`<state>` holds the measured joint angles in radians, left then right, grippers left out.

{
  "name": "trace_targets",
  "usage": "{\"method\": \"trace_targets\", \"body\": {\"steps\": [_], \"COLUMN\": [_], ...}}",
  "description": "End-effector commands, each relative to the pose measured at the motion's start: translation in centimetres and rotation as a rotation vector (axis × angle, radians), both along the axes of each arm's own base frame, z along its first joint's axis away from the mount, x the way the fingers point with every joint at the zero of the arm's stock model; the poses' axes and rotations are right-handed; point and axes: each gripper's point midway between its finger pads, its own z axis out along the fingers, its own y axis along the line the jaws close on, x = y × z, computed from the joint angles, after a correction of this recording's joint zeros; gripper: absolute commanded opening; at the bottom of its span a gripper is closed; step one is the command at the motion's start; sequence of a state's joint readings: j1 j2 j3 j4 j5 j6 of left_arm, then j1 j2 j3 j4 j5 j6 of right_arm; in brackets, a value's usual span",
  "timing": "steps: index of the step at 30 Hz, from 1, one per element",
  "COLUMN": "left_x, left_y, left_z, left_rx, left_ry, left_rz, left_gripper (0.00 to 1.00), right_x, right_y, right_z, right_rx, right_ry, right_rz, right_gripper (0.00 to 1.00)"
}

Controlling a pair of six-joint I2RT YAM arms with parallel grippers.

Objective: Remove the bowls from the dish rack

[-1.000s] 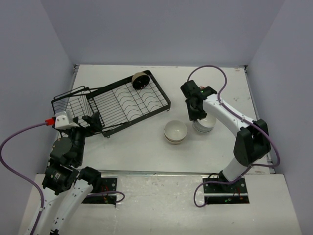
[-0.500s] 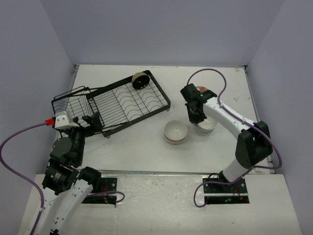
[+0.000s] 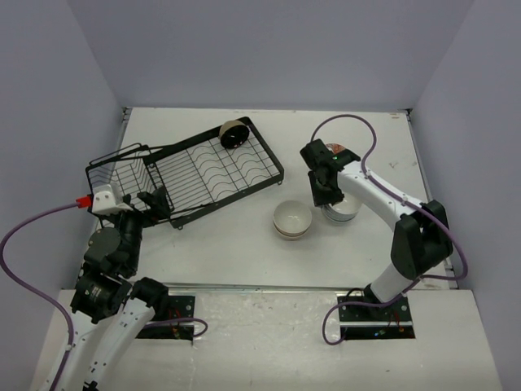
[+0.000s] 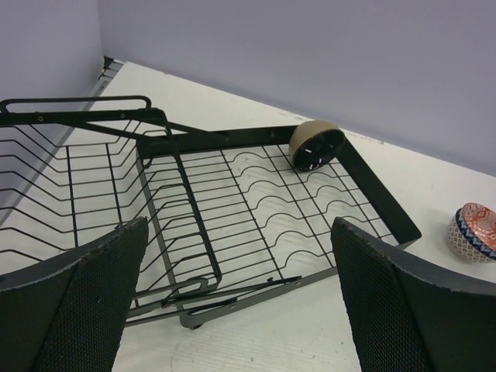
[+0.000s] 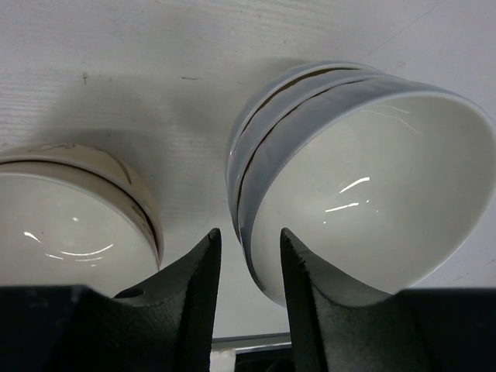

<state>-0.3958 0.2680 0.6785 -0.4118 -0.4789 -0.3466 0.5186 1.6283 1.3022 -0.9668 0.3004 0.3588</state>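
White table [image 3: 244, 236] between lilac walls [image 3: 269, 49]; left end effector [image 4: 239, 226] wide apart, right end effector [image 5: 246, 242] slightly agape at stacked white bowls [image 5: 364, 194].

right gripper [image 3: 324, 198] still over white bowls [image 3: 348, 209]

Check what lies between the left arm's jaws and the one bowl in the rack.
Only bare wire plate slots of the dish rack separate the left gripper, jaws open, from the beige bowl. The left wrist view shows it.

The left gripper [image 4: 239, 232] is held wide-jawed at the dish rack's [image 4: 225, 139] near end; the right gripper [image 5: 248, 236] is pointed downward, barely parted, right of it.
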Motion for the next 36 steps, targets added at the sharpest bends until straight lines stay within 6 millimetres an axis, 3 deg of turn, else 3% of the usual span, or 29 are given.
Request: {"method": "trace_targets", "body": {"steps": [1,7,12,13,15,16,17,18,19,21,22,23,24,26,27,29,30,32,33,34,35,36], "left_x": [0.3,0.9,2.6,3.5,4.6,5.6,6.1,6.7,7.3,7.9,8.2,8.3,8.4,8.2,8.1,7.5,7.4,6.9,6.7,6.2,5.9,5.6], "left_y": [-0.1,-0.8,-2.6,-3.2,-4.1,-5.5,-6.2,-6.9,-8.1,-9.2,-10.0,-10.2,-10.3,-9.8,-9.6,-9.1,-9.1,-9.1,-8.9,-8.4,-7.9,-7.3], "left_z": [0.3,0.0,-0.8,-2.3,-1.5,-3.3,-3.3,-1.6,-2.6,-0.8,-1.2,-0.9,-0.8,-0.5,-0.5,0.1,0.4,1.8,2.4,3.2,3.4,3.4], "left_rx": [0.028,0.04,0.083,0.113,0.126,0.157,0.166,0.162,0.195,0.206,0.225,0.225,0.222,0.211,0.205,0.176,0.167,0.154,0.15,0.155,0.158,0.165], "left_ry": [-0.004,0.025,0.128,0.217,0.263,0.36,0.388,0.375,0.432,0.421,0.441,0.44,0.439,0.427,0.422,0.396,0.385,0.353,0.34,0.316,0.304,0.296], "left_rz": [-0.005,-0.03,-0.093,-0.108,-0.133,-0.183,-0.205,-0.219,-0.237,-0.241,-0.253,-0.259,-0.262,-0.235,-0.225,-0.209,-0.215,-0.23,-0.226,-0.224,-0.208,-0.193], "left_gripper": [1.0,1.0,1.0,1.0,1.0,1.0,1.0,1.0,1.0,1.0,1.0,1.0,1.0,1.0,1.0,1.0,1.0,1.0,1.0,1.0,1.0,1.0], "right_x": [0.6,0.7,0.6,0.2,0.3,-0.1,-0.2,-0.1,-0.2,-0.3,-0.4,-0.4,-0.6,-1.3,-1.6,-1.7,-1.2,-0.3,0.6,2.3,3.0,4.1], "right_y": [0.3,0.4,0.8,0.9,1.2,1.2,1.1,1.2,1.1,1.3,1.4,1.9,3.9,6.0,7.9,9.5,10.4,11.3,11.9,12.5,13.2,14.0], "right_z": [2.7,6.2,9.8,10.6,11.5,12.0,12.3,12.8,12.7,14.6,14.2,14.7,16.8,16.8,19.3,19.4,20.8,20.7,22.4,21.0,21.1,22.7], "right_rx": [0.028,0.08,0.166,0.199,0.24,0.261,0.272,0.291,0.298,0.361,0.381,0.426,0.563,0.707,0.843,0.989,1.059,1.171,1.245,1.252,1.306,1.355], "right_ry": [-0.066,-0.154,-0.274,-0.299,-0.35,-0.378,-0.396,-0.428,-0.442,-0.525,-0.537,-0.565,-0.624,-0.632,-0.687,-0.675,-0.712,-0.691,-0.747,-0.728,-0.704,-0.73], "right_rz": [-0.001,0.0,0.014,0.028,0.041,0.048,0.05,0.05,0.043,0.042,0.041,0.042,0.103,0.136,0.202,0.168,0.174,0.073,0.071,0.005,-0.051,-0.062], "right_gripper": [0.38,0.44,0.49,0.5,0.55,0.57,0.59,0.61,0.61,0.68,0.7,0.71,0.72,0.79,0.8,0.86,0.88,0.92,0.93,0.95,0.97,0.99]}}
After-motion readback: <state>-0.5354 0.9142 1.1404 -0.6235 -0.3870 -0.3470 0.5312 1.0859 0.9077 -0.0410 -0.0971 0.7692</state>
